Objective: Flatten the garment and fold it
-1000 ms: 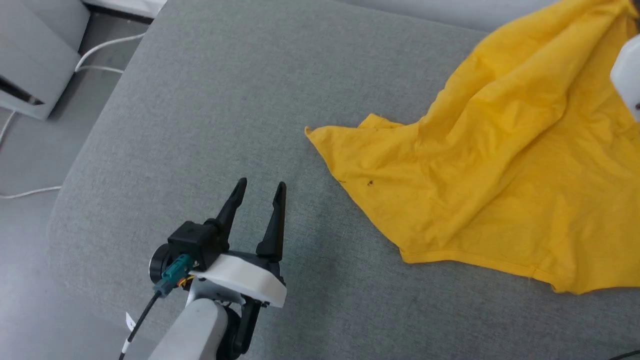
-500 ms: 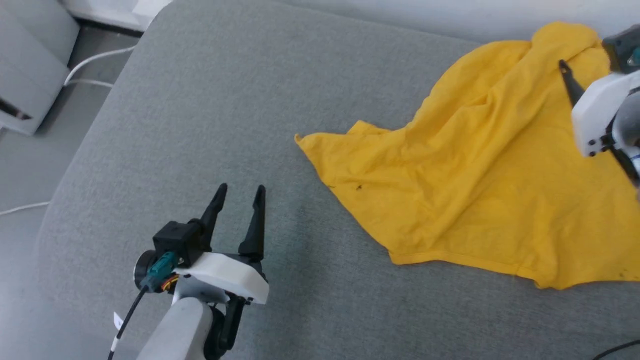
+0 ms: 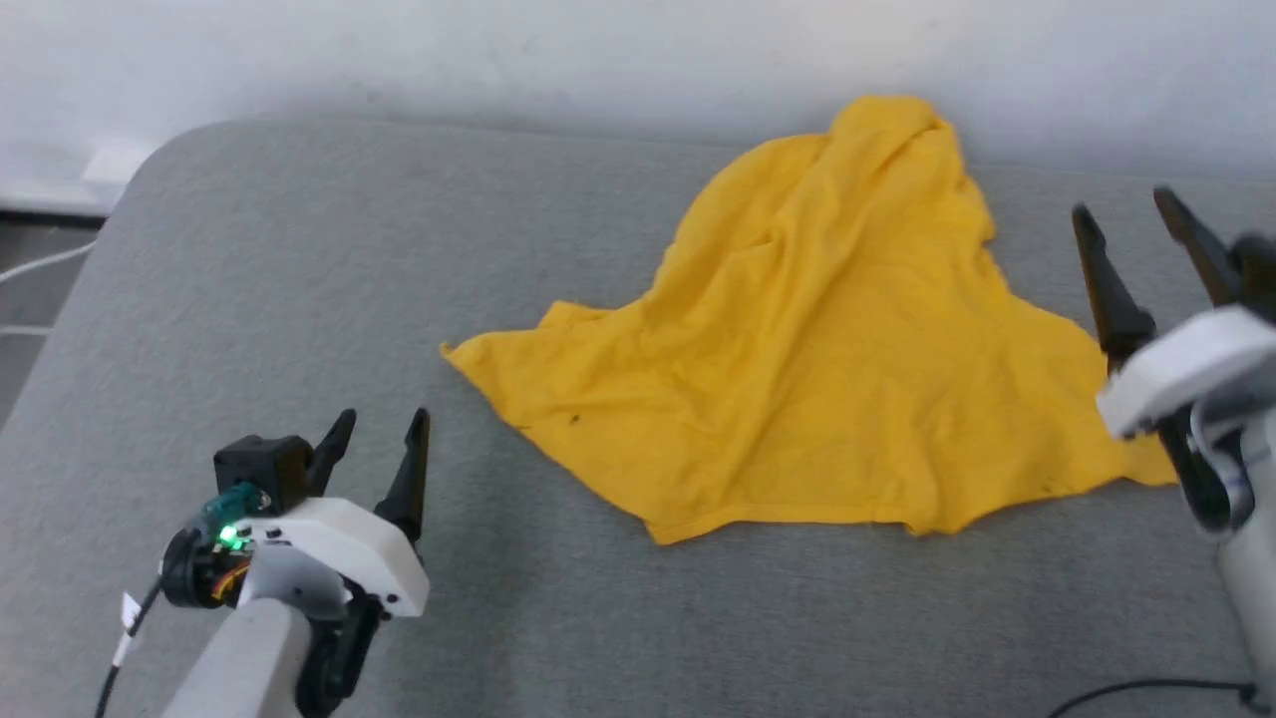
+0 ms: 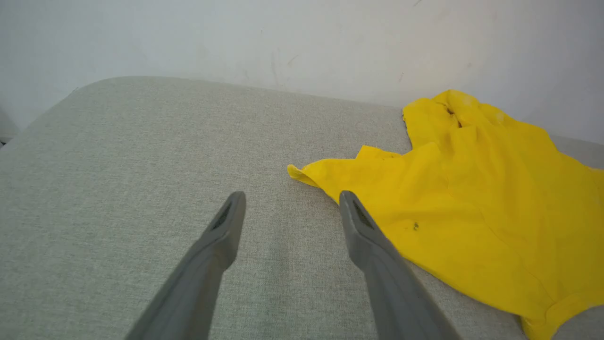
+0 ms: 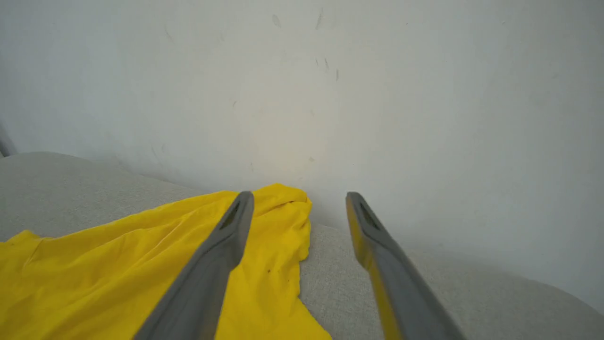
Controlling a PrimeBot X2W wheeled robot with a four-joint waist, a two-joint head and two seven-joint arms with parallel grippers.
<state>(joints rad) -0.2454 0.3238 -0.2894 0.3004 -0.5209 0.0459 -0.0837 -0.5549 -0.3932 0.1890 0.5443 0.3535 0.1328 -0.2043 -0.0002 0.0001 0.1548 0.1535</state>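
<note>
The mustard-yellow garment point(image 3: 817, 369) lies crumpled on the grey cushion point(image 3: 299, 249), at the centre and right of centre in the head view, with a plain side up. One bunched end reaches the white wall point(image 3: 498, 60) at the top, and a corner points left. My left jaws stand open and empty at the lower left, their fingers point(image 3: 411, 469) over bare cushion, near that corner but apart from it. My right jaws, at the right edge, are also open and empty. Their fingers point(image 3: 1107, 279) are at the cloth's right border, but held above it, not touching it.
</note>
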